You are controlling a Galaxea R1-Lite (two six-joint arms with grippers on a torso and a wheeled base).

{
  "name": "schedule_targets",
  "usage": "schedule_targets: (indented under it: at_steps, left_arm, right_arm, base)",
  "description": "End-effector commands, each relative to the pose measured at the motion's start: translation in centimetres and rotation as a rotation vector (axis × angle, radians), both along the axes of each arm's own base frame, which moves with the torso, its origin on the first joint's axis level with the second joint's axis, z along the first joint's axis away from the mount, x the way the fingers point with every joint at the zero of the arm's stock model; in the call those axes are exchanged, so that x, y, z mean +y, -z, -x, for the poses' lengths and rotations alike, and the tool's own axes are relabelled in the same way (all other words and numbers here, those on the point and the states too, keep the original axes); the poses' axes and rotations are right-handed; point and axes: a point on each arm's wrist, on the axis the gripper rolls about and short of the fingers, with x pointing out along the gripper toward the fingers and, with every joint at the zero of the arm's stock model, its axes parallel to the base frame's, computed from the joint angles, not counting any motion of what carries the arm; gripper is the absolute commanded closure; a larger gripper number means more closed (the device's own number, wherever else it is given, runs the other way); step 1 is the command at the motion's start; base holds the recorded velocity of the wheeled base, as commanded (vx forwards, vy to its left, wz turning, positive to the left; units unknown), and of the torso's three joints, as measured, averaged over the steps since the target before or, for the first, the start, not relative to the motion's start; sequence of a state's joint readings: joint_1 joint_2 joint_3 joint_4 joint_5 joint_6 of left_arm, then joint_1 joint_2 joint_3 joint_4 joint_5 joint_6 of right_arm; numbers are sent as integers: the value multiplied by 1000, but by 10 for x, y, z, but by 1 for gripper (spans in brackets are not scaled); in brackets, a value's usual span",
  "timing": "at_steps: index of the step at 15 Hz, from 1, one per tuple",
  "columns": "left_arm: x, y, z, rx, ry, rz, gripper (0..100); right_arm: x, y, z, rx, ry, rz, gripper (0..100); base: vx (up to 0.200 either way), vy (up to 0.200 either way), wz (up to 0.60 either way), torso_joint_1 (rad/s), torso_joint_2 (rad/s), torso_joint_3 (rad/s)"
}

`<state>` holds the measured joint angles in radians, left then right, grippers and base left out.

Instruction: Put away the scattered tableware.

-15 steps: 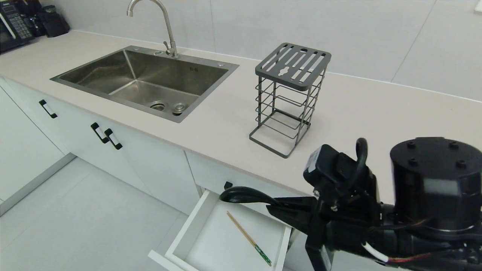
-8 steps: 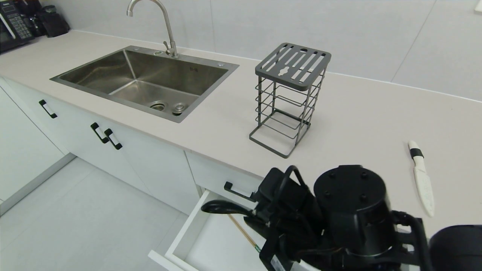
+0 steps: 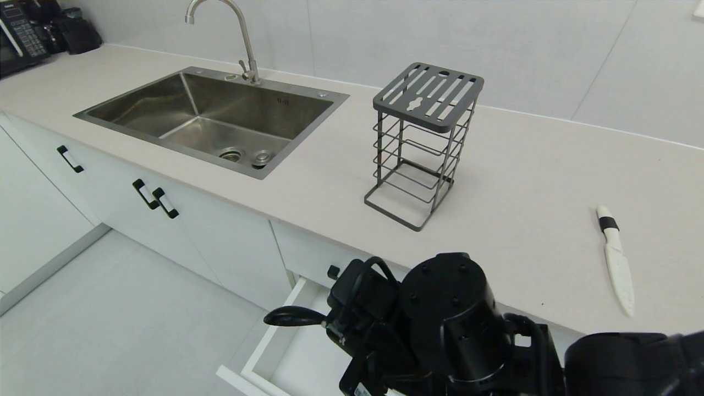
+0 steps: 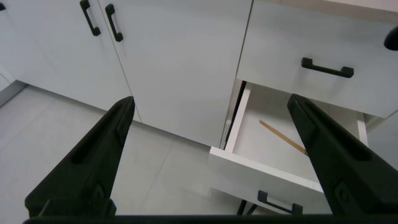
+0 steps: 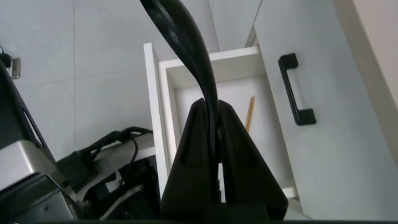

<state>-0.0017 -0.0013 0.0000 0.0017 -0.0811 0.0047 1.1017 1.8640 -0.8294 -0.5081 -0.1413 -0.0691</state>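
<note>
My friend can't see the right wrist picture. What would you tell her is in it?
The right pincer is shut on a black spoon, with an open white drawer below it. A wooden chopstick lies inside the drawer.

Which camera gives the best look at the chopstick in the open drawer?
The left wrist view: the chopstick lies plainly on the drawer floor. The right wrist view shows a short stretch beside the right gripper; in the head view the arm covers that spot.
</note>
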Motion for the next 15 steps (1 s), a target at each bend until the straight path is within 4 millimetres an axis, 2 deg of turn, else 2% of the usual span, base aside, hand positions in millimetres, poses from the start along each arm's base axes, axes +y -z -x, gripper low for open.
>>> schedule_targets:
  at_steps: [1,4,6,15]
  left_arm:
    - [0,0,0,1,0,0,0]
    - [0,0,0,1,0,0,0]
    - [0,0,0,1,0,0,0]
    - [0,0,0,1,0,0,0]
  right_arm:
    - [5,7,-2,6,-4,20,100]
    - [15,6,-7,-16,-12,9,100]
    - [24,0,-2,-36,-41,-5,100]
    - [26,-3,2,-99,-85,24,100]
  base:
    - [0,0,0,0,0,0]
    - [0,0,0,-86,176,85]
    - [0,0,0,-176,352,168]
    - [0,0,0,-94,187,88]
